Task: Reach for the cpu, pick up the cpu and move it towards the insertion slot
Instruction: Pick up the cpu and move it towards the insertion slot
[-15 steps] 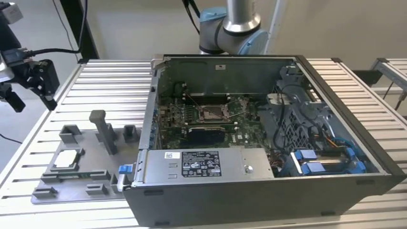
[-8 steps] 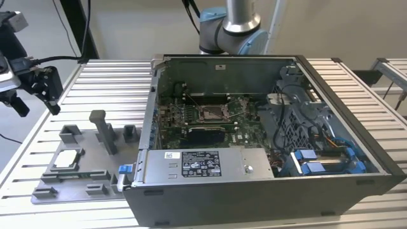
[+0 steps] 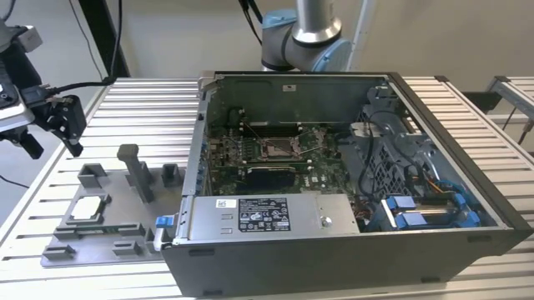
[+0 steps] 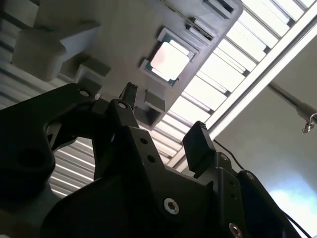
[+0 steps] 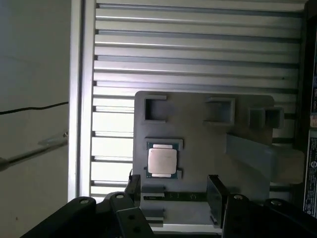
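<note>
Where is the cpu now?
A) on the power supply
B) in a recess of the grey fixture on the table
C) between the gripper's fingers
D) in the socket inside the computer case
B: the cpu lies flat in the grey fixture, and the open gripper is apart from it.

The cpu (image 3: 89,208), a flat silver square with a dark rim, lies in a grey tray (image 3: 125,232); the silver-framed insertion slot (image 3: 278,147) sits inside the computer case (image 3: 334,262).
</note>
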Robot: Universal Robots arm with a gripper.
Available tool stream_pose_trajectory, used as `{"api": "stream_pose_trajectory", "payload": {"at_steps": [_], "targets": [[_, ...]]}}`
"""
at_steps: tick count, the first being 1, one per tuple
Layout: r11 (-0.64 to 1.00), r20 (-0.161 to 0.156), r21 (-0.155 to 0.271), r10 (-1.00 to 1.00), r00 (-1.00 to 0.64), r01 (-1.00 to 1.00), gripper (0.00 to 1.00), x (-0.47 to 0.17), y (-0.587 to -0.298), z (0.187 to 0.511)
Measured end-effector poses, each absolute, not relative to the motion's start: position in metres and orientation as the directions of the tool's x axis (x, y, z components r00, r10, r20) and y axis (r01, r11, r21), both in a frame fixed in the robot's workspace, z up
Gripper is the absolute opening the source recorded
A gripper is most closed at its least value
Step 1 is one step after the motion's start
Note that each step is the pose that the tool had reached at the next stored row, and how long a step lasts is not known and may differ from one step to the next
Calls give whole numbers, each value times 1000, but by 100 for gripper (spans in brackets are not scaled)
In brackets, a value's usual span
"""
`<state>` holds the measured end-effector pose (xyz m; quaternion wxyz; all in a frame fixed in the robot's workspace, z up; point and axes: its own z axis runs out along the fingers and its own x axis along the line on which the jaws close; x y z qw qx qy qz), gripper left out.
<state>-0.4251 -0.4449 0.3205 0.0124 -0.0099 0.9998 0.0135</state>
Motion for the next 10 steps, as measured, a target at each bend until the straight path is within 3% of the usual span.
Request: {"api": "stream_pose_trajectory", "payload": {"at_steps": [10], "targets": [[1000, -25, 24, -20, -999, -20, 100, -427, -445, 302]]}}
